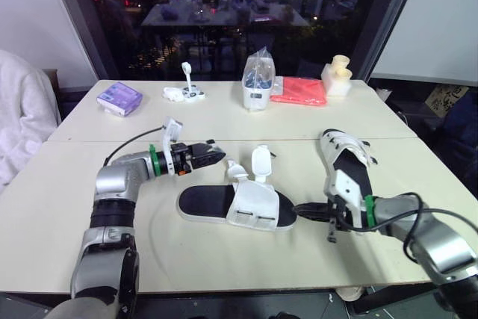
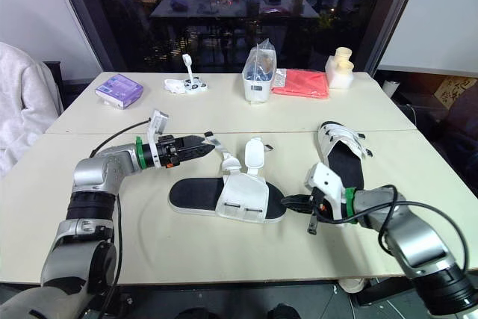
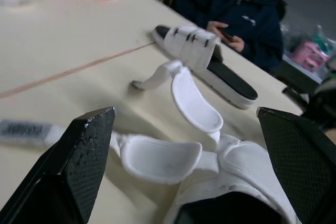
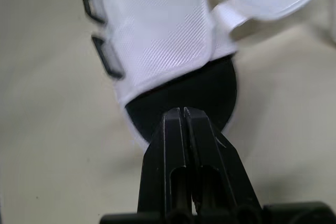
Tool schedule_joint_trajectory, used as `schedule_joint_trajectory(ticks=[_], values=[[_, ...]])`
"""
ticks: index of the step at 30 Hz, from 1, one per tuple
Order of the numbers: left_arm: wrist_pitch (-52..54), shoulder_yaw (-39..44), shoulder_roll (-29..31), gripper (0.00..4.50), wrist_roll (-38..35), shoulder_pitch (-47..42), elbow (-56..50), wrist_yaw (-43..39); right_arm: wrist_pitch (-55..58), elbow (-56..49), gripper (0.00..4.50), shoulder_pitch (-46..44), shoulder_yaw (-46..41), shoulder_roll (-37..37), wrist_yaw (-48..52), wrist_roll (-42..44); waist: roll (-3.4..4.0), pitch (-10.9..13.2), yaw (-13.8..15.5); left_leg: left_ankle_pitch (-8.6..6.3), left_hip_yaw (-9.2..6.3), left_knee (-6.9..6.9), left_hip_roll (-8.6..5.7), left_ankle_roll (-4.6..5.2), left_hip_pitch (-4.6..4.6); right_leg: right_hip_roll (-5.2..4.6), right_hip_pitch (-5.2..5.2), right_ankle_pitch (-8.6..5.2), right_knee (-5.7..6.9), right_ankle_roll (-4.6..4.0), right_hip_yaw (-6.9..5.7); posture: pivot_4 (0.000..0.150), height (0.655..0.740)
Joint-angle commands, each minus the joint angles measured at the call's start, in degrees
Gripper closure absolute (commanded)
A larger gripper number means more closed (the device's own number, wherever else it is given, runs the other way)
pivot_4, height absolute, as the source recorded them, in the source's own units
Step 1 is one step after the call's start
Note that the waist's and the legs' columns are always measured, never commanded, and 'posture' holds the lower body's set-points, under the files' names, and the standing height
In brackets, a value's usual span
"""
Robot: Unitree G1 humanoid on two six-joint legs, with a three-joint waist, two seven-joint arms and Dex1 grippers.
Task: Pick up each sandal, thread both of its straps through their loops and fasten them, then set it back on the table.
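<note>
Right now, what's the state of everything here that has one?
Near sandal: flat on the table, both straps loose and unthreaded.
Far sandal: flat on the table, straps lying across it.
Left gripper: open, empty, beside the loose straps.
Right gripper: shut, empty, at the near sandal's end.

Head stereo above; wrists near sandal [image 1: 254, 207]

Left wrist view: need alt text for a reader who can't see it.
The left hand, its black fingers wide open, frames a white sandal with two loose, unfastened straps on a beige table. Beyond it lies a second sandal, and a seated person in a dark top looks down at a phone.
</note>
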Motion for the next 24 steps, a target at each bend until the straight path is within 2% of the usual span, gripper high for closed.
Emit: schedule_joint_trajectory(ticks=[1,11,16,20,24], values=[[7.0,-1.2,-0.4,0.00,-3.3,0.7,-3.4,4.3,-3.5,1.6,4.43,-1.9,1.3,1.9,0.3,-2.3,0.00,0.0,0.0,0.01,0.00,0.00,0.00,-0.01,-0.01,0.00,-0.03,0.00,0.04,0.00,0.00,0.150,0.7400],[20.8,2.2,-3.9,0.00,-9.8,-2.4,4.7,16.0,-9.7,9.1,4.43,-5.9,6.1,6.8,1.3,-8.8,-0.01,0.0,0.0,0.06,-0.04,0.00,-0.03,-0.10,0.05,0.00,-0.03,-0.01,0.16,-0.01,0.01,0.150,0.7400],[24.3,7.0,-6.1,0.00,-11.2,-6.9,12.9,22.9,-10.3,10.2,4.43,-6.6,6.9,7.5,2.5,-10.0,-0.01,0.0,0.1,0.06,-0.05,0.00,-0.04,-0.11,0.13,0.00,0.06,-0.01,0.16,-0.01,0.01,0.150,0.7400],[27.7,14.6,-7.3,0.00,-13.5,-12.1,22.2,29.4,-10.2,10.7,4.43,-7.2,6.8,8.0,2.9,-10.4,-0.01,0.0,0.1,0.07,-0.06,0.00,-0.05,-0.11,0.14,-0.01,0.07,-0.01,0.15,-0.01,0.00,0.150,0.7400],[26.9,17.8,-8.2,0.00,-13.8,-16.6,29.9,34.1,-10.4,11.3,4.43,-7.8,6.8,8.1,3.4,-10.7,-0.02,0.0,0.0,0.06,-0.06,-0.01,-0.08,-0.11,0.14,-0.01,0.08,-0.01,0.14,-0.01,0.00,0.150,0.7400]])
